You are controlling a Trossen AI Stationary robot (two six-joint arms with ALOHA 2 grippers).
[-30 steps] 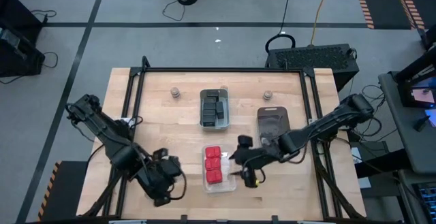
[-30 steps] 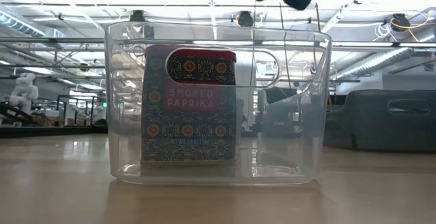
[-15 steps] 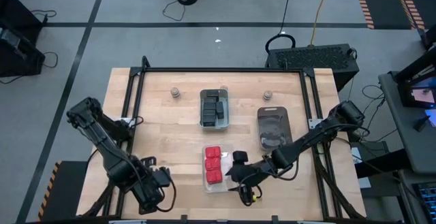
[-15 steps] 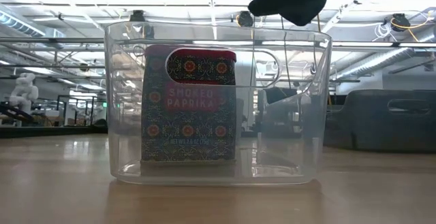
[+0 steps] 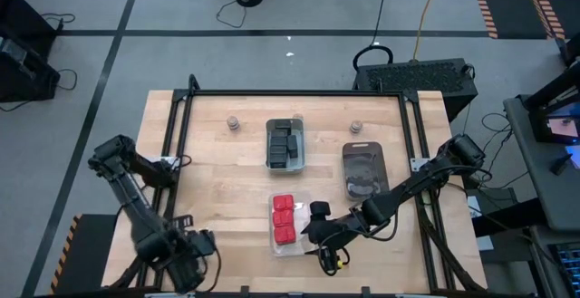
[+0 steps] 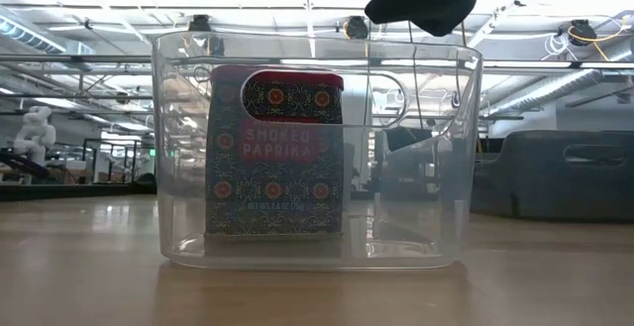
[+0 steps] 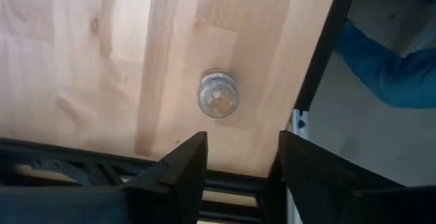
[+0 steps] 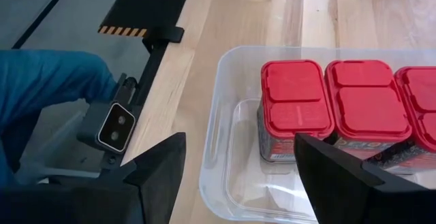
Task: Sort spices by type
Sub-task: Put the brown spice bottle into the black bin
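Three red spice blocks (image 5: pixel 284 220) stand in a clear tray (image 5: pixel 292 246). The low view shows one of them as a paprika tin (image 6: pixel 274 153). My right gripper (image 8: pixel 248 176) hangs open over that tray's near right end (image 5: pixel 317 232), with nothing between its fingers. Dark blocks (image 5: pixel 285 144) fill a clear tray farther back. Two small jars (image 5: pixel 233 121) (image 5: pixel 356 126) stand on the far part of the table. My left gripper (image 7: pixel 242 156) is open above the near left corner (image 5: pixel 186 260). A small round jar (image 7: pixel 218 94) stands on the wood below it, apart from the fingers.
A dark smoky tray (image 5: pixel 364 171) lies right of centre. A black frame rail (image 7: pixel 319 67) runs along the table edge beside the jar. A person's blue sleeve (image 8: pixel 48 81) shows beyond the near edge, by a small camera (image 8: pixel 113 125). Bare wood lies left of the trays.
My left gripper has gone toward the table's near left corner and sunk a little. My right gripper has first gone a little toward the near edge and down beside the red blocks' tray, then kept still.
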